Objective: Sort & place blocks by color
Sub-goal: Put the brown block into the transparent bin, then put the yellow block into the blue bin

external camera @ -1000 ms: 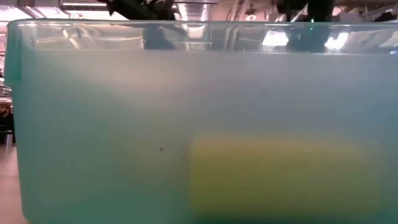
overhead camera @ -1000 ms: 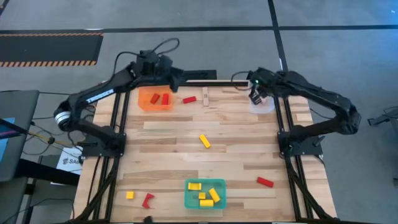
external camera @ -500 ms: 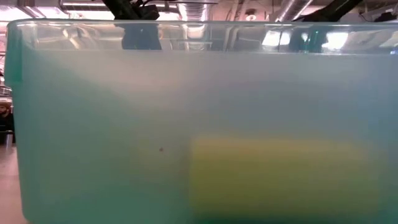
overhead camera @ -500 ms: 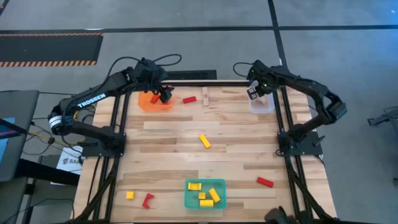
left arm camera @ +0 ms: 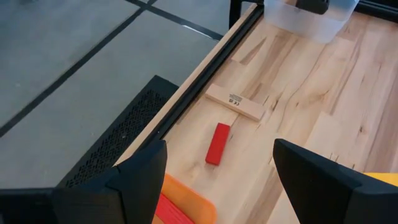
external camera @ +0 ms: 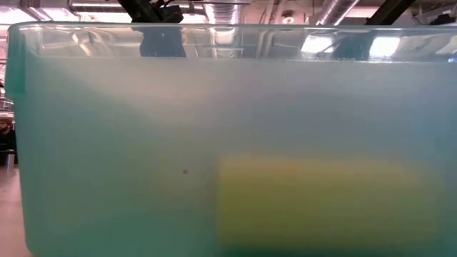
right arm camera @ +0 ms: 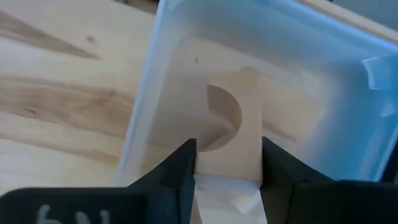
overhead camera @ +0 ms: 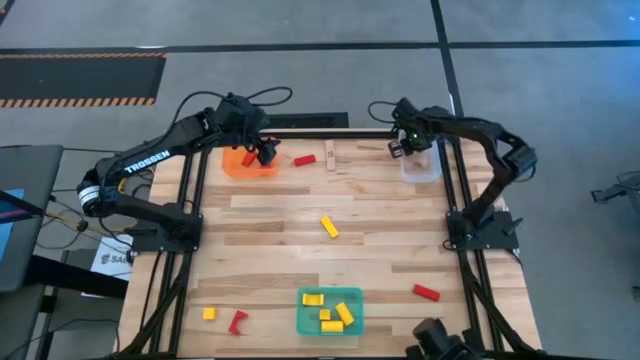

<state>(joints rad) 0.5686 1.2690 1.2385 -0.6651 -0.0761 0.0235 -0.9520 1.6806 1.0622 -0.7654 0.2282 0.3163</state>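
My right gripper (overhead camera: pixel 398 146) stands at the left rim of the clear tray (overhead camera: pixel 422 166) at the table's far right and is shut on a pale wood block (right arm camera: pixel 229 142) with a half-round notch. My left gripper (overhead camera: pixel 265 150) hovers open over the right end of the orange tray (overhead camera: pixel 240 163), which holds red blocks (overhead camera: pixel 250 158). In the left wrist view the open fingers (left arm camera: pixel 134 180) frame a red block (left arm camera: pixel 217 143) and a flat wood block (left arm camera: pixel 235 103) lying on the table. The teal tray (overhead camera: pixel 330 312) holds several yellow blocks. My right gripper pinches the wood block between its two fingers (right arm camera: pixel 181 167), on the block's two long sides near its plain end (right arm camera: pixel 227 168). The fingers come from above, pointing down. The notched end (right arm camera: pixel 224 115) points into the clear tray; whether it touches the tray floor I cannot tell.
Loose on the table lie a yellow block (overhead camera: pixel 328 227) in the middle, a red block (overhead camera: pixel 426 292) at the near right, and a yellow (overhead camera: pixel 208 313) and a red block (overhead camera: pixel 237 322) at the near left. The teal tray's wall (external camera: pixel 228 143) fills the low view.
My left gripper has moved from the table's far edge toward the near edge and down over the orange tray's right end, then stayed there. My right gripper, with its block, has shifted a little toward the table's left, to the clear tray's left rim.
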